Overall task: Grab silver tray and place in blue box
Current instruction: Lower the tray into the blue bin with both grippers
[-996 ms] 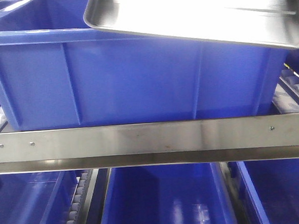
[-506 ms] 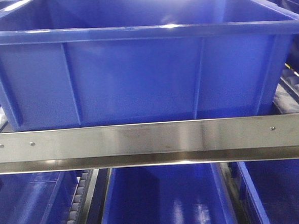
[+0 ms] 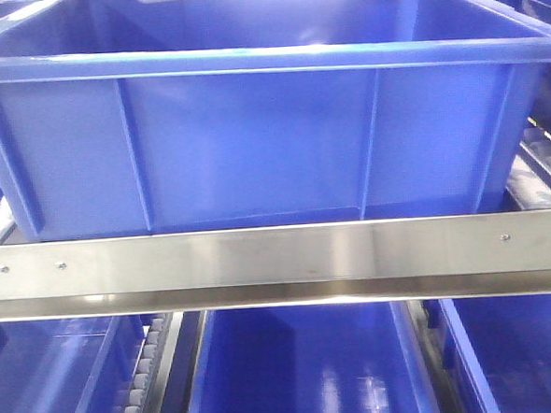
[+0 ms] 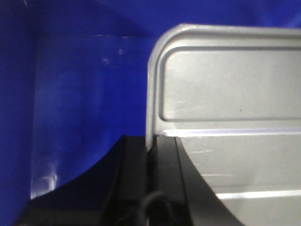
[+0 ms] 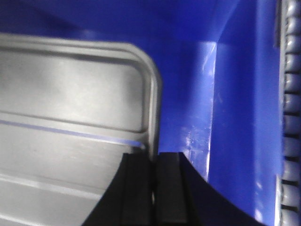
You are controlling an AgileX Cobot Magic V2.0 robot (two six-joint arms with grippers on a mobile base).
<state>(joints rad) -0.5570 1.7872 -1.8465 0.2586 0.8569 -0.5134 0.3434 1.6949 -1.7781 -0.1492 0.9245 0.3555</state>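
From the front we see the large, deep blue box (image 3: pixel 253 142) of ribbed plastic standing on a shelf behind a long brushed-steel rail (image 3: pixel 279 262). More blue crates (image 3: pixel 304 373) sit on the level below, beside a grey roller track (image 3: pixel 141 383). A pale strip at the very top, over the box's opening, may be the tray's edge, but we cannot tell. Neither gripper shows in this view. In the left wrist view, the shiny rectangular silver tray (image 4: pixel 225 84) of metal, with rounded corners and a flared rim, lies within the blue walls (image 4: pixel 84 84) of the box, with a raised ridge crossing its base. The left gripper (image 4: pixel 150 150) has its black fingers (image 4: pixel 165 165) pinched narrow on the tray's rim, one outside and one inside. In the right wrist view, the right gripper (image 5: pixel 155 162) clamps the rim at the tray's (image 5: pixel 70 94) opposite end in the same way, with the box wall (image 5: pixel 197 94) just beside it. We cannot tell whether the tray touches the box floor.
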